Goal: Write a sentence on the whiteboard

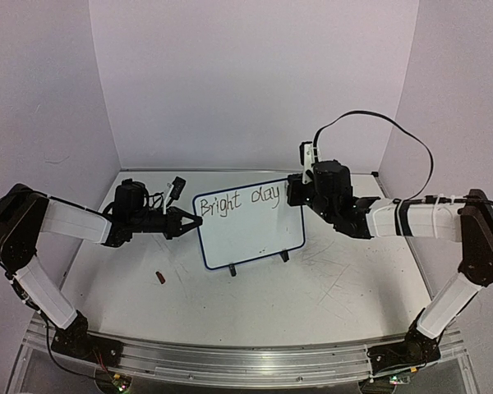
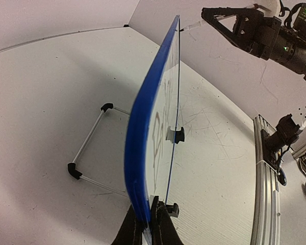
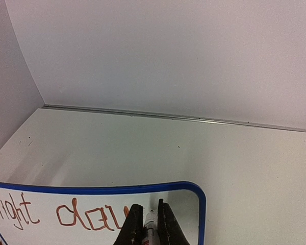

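Reading "Bright day": sentence (image 1: 240,198) on whiteboard (image 1: 255,238), incompl.

The small white whiteboard (image 1: 255,234) with rounded corners and a thin blue rim stands nearly upright on two black feet. Its left edge is pinched in the left gripper's (image 2: 149,218) jaws. The thin, dark, handwritten sentence (image 1: 240,198) reads only "Bright day", ending just beside the right gripper's (image 3: 149,209) jaws near the top right corner.

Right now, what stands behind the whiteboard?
The left wrist view shows a thin wire prop with black corner caps lying on the table behind the whiteboard. From above, the board covers it, and where it joins the board is hidden.
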Action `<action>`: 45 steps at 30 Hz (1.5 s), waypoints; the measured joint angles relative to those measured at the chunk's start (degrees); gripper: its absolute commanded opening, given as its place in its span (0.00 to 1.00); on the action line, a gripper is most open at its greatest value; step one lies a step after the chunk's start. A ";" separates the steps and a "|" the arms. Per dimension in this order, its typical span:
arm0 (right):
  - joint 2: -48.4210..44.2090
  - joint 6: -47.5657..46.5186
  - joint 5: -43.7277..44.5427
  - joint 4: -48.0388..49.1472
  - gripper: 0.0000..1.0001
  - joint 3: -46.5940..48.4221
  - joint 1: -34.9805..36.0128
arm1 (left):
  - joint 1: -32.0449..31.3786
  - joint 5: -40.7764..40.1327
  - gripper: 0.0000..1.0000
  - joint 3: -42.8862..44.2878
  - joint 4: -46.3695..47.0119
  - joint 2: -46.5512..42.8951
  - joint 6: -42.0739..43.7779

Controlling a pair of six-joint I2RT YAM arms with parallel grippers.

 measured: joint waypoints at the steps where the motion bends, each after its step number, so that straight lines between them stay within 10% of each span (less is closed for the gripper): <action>1: 0.21 -0.08 0.01 0.08 0.00 0.24 0.00 | 0.00 0.01 0.00 0.00 0.00 0.00 0.01; 45: 1.54 0.04 -1.34 -0.48 0.00 1.27 0.28 | -0.02 -0.10 0.00 0.00 -0.02 0.00 -0.03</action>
